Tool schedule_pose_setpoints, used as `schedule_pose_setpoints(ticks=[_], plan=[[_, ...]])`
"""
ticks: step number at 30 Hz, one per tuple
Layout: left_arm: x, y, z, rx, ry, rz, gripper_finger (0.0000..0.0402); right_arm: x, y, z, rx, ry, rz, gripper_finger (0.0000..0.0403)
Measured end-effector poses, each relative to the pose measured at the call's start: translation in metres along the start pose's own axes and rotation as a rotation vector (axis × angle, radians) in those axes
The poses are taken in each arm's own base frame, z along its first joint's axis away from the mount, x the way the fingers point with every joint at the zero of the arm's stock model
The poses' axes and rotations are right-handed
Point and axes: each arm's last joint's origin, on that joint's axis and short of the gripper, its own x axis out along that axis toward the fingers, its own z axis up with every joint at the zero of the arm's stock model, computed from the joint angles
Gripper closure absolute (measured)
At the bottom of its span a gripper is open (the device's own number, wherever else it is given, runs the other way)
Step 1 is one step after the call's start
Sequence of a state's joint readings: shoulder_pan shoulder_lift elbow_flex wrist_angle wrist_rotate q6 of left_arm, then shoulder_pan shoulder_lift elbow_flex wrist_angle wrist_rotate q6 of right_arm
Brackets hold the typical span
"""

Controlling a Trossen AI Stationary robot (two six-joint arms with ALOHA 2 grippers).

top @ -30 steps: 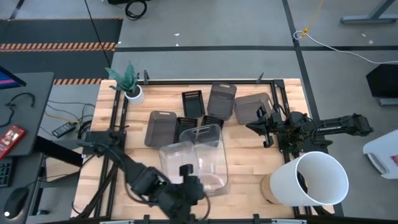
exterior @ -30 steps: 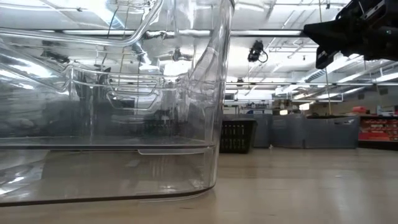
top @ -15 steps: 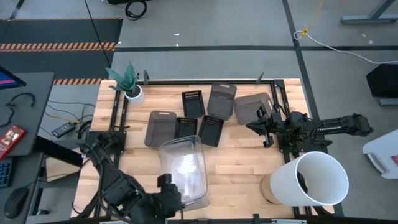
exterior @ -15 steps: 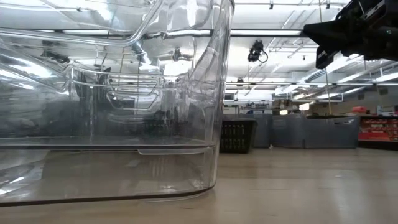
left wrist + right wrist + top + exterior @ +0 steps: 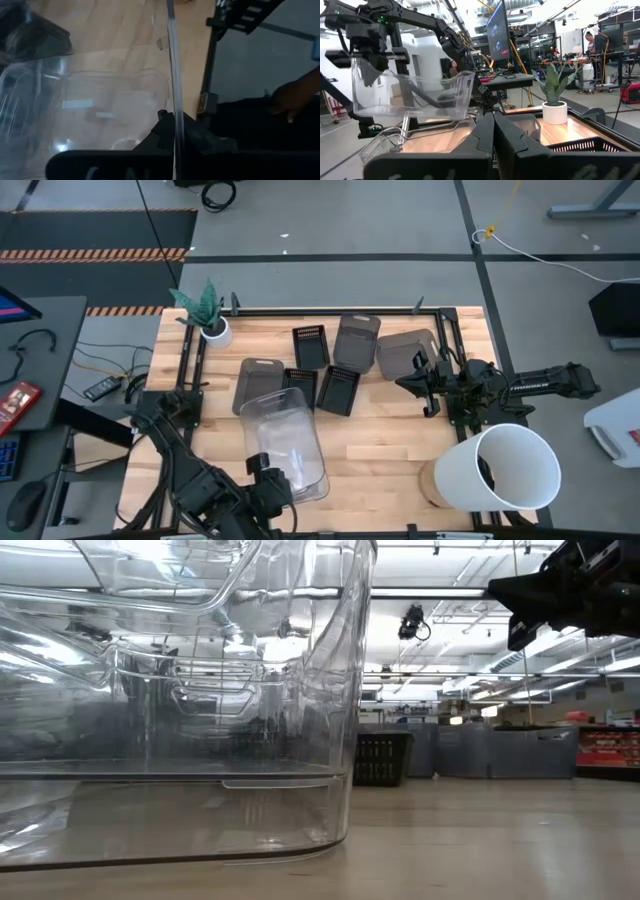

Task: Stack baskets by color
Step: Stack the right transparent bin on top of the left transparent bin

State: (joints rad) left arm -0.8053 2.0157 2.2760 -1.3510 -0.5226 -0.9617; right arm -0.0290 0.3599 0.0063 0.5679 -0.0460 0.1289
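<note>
My left gripper (image 5: 268,478), near the table's front edge, is shut on a clear basket (image 5: 285,435) held in the air. A second clear basket (image 5: 380,145) stands on the table beneath it and fills the low view (image 5: 180,740). Three dark-grey baskets (image 5: 257,385) (image 5: 357,340) (image 5: 405,352) and three black slotted trays (image 5: 310,345) (image 5: 338,388) (image 5: 297,383) rest on their bottoms farther back. My right gripper (image 5: 425,375) waits shut at the far right, above the table. My left gripper pinches the near end wall of the clear basket at its rim (image 5: 172,107), one finger inside and one outside. The fingers come slanting down from the near side. The basket (image 5: 410,95) is lifted clear, open side up, roughly level above the other clear basket.
A big white bucket (image 5: 505,470) stands at the near right corner. A small white plant pot (image 5: 212,328) sits at the far left corner. A black frame (image 5: 440,330) edges the table. A person's hand (image 5: 295,95) shows beyond the table edge. Bare wood (image 5: 390,440) lies right of the clear baskets.
My left gripper has carried the clear basket toward the table's left edge and rolled its wrist, staying shut. The basket, earlier beside the standing clear basket, now hangs over it. The standing basket has kept its place.
</note>
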Motion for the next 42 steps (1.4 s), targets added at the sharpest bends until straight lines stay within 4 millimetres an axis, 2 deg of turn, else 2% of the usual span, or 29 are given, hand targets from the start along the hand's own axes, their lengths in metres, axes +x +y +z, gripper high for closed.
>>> schedule_pose_setpoints(ticks=[8, 17, 23, 35, 38, 42], plan=[[0.023, -0.002, -0.011, 0.015, 0.035, 0.021, 0.0393, 0.000, 0.000, 0.000, 0.000, 0.000, 0.000, 0.0393], [0.040, -0.002, -0.017, 0.025, 0.047, 0.035, 0.0393, 0.000, 0.000, 0.000, 0.000, -0.001, 0.000, 0.0393], [0.056, -0.001, -0.030, 0.056, 0.075, 0.067, 0.0393, 0.000, 0.000, 0.000, 0.000, 0.000, 0.000, 0.0393], [0.071, -0.003, -0.040, 0.049, 0.092, 0.053, 0.0391, 0.000, 0.000, 0.000, 0.000, 0.000, 0.000, 0.0393], [0.077, -0.004, -0.043, 0.047, 0.095, 0.046, 0.0377, 0.000, 0.000, 0.000, 0.000, -0.001, 0.000, 0.0393], [0.079, -0.003, -0.046, 0.046, 0.100, 0.047, 0.0331, 0.000, 0.000, 0.000, 0.000, 0.000, 0.000, 0.0393]])
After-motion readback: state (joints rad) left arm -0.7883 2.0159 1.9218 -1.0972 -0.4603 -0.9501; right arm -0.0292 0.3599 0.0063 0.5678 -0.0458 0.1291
